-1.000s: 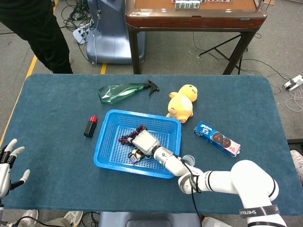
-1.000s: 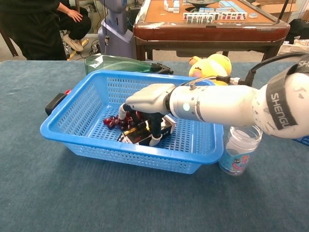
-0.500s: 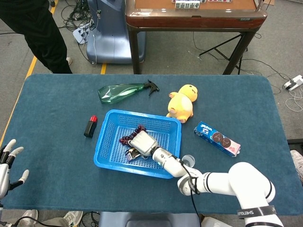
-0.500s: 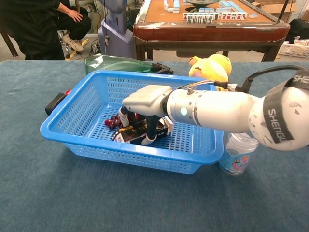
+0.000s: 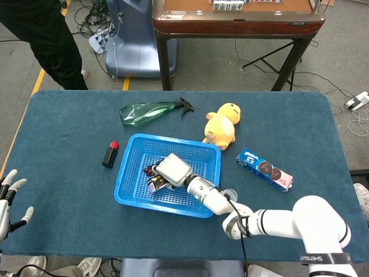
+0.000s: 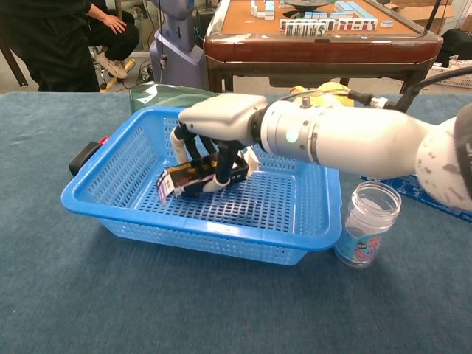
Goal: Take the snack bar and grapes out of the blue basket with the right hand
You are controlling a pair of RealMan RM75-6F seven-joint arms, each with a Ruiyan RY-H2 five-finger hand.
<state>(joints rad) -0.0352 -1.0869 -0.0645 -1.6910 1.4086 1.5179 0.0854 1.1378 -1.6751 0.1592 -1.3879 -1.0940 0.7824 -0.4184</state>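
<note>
Here the right hand (image 6: 214, 136) is hanging over the blue basket (image 6: 110, 195), its fingers (image 6: 221, 168) curling around the snack bar (image 6: 193, 175) and holding it clear of the basket floor. The bar is sitting roughly level in the grip, its pale end poking out toward the basket's left wall. In the head view the same hand (image 5: 171, 170) is showing above the middle of the basket (image 5: 128, 187), with the snack bar (image 5: 155, 183) peeking out beneath it. A little of the dark red grapes (image 5: 149, 169) is showing inside the basket, just beside the hand on its left; the chest view is hiding them behind the hand and the bar.

The left hand (image 5: 8, 202) is resting well apart from the basket, at the near left edge of the table (image 5: 300, 127), fingers spread and holding nothing.

Beyond the basket's far wall a green spray bottle (image 5: 151, 110) is lying on its side, and a yellow plush duck (image 5: 221, 125) is sitting near the basket's far right corner. A small black item with a red cap (image 5: 109, 154) is lying just left of the basket. A cookie pack (image 5: 264, 169) is lying to the basket's right, and a clear jar (image 6: 366, 223) is standing just beside the basket's near right corner.
</note>
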